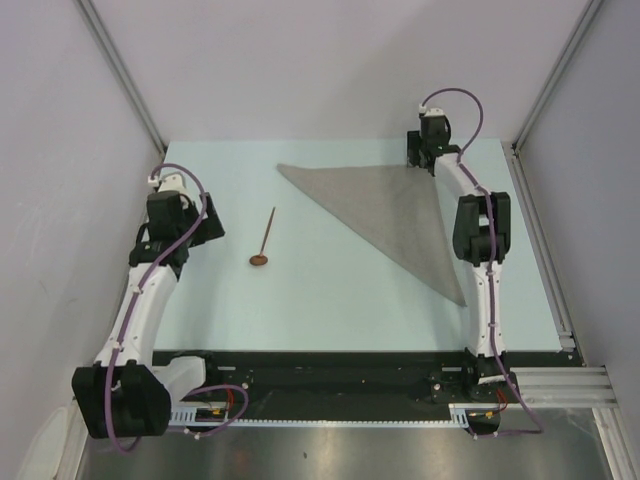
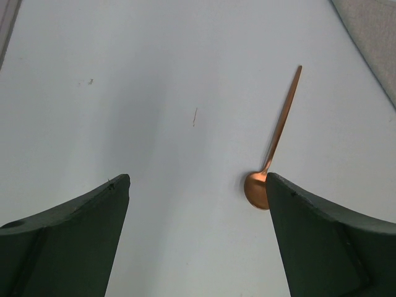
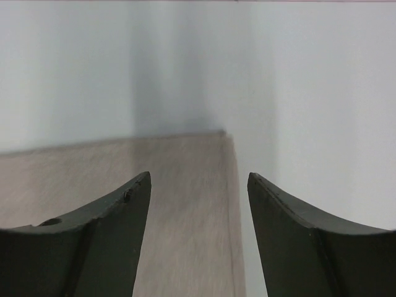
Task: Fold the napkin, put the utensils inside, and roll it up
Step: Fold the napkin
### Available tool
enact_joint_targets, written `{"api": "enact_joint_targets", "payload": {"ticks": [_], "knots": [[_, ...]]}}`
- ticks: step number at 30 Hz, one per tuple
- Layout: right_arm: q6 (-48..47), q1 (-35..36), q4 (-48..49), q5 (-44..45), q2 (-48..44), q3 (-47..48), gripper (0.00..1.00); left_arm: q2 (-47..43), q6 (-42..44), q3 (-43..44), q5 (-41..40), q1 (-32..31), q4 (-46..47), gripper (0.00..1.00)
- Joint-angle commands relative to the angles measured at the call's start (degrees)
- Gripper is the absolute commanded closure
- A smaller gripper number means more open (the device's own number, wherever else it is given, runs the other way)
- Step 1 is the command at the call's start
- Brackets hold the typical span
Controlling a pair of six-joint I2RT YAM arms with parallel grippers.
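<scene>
The napkin (image 1: 400, 215) lies flat on the pale table as a grey-beige triangle, its long edge running from the far middle to the near right. In the right wrist view its far right corner (image 3: 179, 185) sits under my right gripper (image 3: 199, 179), which is open with nothing between its fingers; from above, that gripper (image 1: 420, 160) hovers at the same corner. The spoon, the only utensil in view (image 1: 265, 240), lies left of the napkin, bowl toward me. My left gripper (image 2: 198, 185) is open over bare table, and the spoon's bowl (image 2: 255, 190) peeks out beside its right finger (image 2: 322, 241).
Grey walls and aluminium posts (image 1: 125, 75) enclose the table on three sides. A metal rail (image 1: 545, 240) runs along the right edge, and a black base rail (image 1: 330, 385) spans the near edge between the arm mounts.
</scene>
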Motion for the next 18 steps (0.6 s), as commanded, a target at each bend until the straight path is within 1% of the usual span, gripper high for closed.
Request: {"api": "enact_joint_targets", "payload": {"ticks": [1,2,3,4,5,6,8,9,11,12,15,18], "knots": [[3.0,1.9,5.4,-6.5,-20.8,-11.5,0.31,4.9,3.3,-0.1,-2.1,-4.1,0.7,0.05],[3.7,2.1,7.5,-7.5,-23.7,-18.2,0.31,6.5,3.4,0.2,-2.6,-6.9,0.5,0.05],[4.5,2.2,8.5,-9.7,-26.0,-21.4,0.31,8.1,3.4,0.5,-2.5,-8.1,0.1,0.05],[5.8,2.6,9.4,-10.6,-28.2,-24.3,0.31,11.7,3.0,1.2,-0.5,-9.0,-0.2,0.05],[6.5,2.7,10.6,-12.1,-32.7,-27.7,0.31,13.4,2.4,1.4,1.4,-9.4,-0.3,0.05],[7.2,2.9,11.0,-12.6,-34.4,-32.4,0.31,15.0,1.7,2.0,2.5,-9.4,-0.5,0.06],[9.6,3.0,11.3,-15.5,-39.3,-37.0,0.31,19.4,0.7,2.7,4.9,-9.7,-0.8,0.08],[10.3,3.1,11.6,-16.3,-40.9,-41.4,0.31,20.5,0.3,3.0,5.5,-9.7,-0.6,0.08],[11.1,3.7,12.7,-17.8,-44.7,-45.1,0.31,23.0,-0.2,2.9,6.1,-9.7,0.2,0.09],[11.3,3.9,12.9,-17.8,-45.7,-48.3,0.30,24.0,-0.5,3.2,6.4,-9.7,0.1,0.09],[12.8,4.3,13.6,-19.4,-48.0,-52.5,0.31,27.0,-1.4,3.3,8.5,-9.7,-0.3,0.13],[13.6,5.0,13.6,-21.0,-48.8,-53.9,0.31,29.2,-2.1,2.8,8.8,-9.7,-0.7,0.14]]}}
